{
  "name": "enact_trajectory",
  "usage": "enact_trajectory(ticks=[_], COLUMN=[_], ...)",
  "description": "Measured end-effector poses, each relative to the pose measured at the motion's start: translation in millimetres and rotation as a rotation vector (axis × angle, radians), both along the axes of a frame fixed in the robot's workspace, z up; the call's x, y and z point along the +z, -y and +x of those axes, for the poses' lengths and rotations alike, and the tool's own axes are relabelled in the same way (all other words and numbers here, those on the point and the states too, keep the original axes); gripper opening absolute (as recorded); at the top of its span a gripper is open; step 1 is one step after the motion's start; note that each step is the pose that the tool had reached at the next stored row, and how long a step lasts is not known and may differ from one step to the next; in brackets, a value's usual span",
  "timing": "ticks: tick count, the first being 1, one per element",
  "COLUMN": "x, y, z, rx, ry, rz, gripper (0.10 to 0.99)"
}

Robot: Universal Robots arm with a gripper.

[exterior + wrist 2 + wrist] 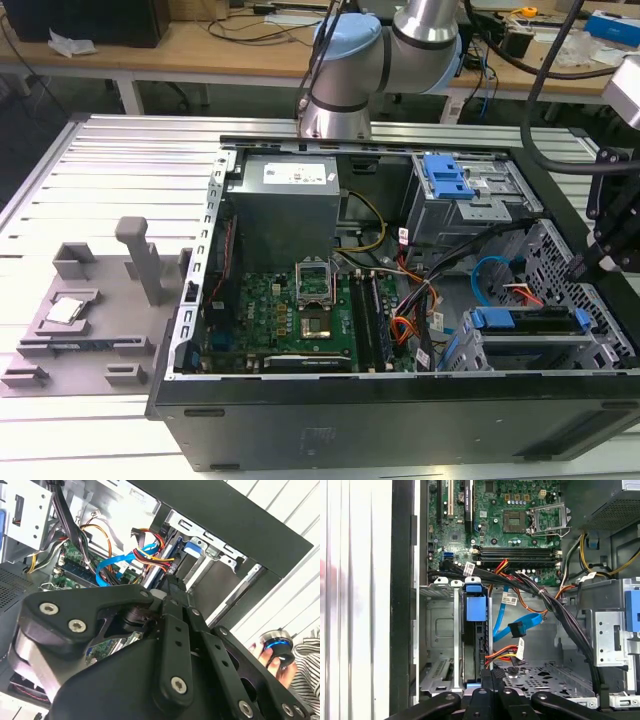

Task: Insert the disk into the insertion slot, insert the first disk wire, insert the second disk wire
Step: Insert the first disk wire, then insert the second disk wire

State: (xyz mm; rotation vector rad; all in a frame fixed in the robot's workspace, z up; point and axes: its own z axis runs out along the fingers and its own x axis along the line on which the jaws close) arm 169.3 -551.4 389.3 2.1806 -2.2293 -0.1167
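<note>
Power wires (502,652): the plug end sits at the rear edge of the disk (474,611), well clear of the gripper (492,672) tip. The gripper isn't clamped on it. I'd keep the plug square to the socket and push straight, no twist. Thin orange-red-black bundle, small flat plug. Disk looks seated in the slot (440,630). Blue cable (527,622) just beside, its plug hanging free.
</note>
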Motion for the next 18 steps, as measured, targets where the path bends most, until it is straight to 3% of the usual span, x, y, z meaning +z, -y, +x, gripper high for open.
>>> enact_trajectory(ticks=[9,11,12,13,18], x=[0.3,0.3,0.3,0.4,0.7], y=[0.0,0.0,0.0,0.0,0.0], z=[0.0,0.0,0.0,0.0,-0.9], rx=[0.0,0.0,0.0,0.0,0.0], ry=[0.0,0.0,0.0,0.0,0.0], rz=[0.0,0.0,0.0,0.0,0.0], gripper=[0.114,0.235,0.235,0.302,0.302])
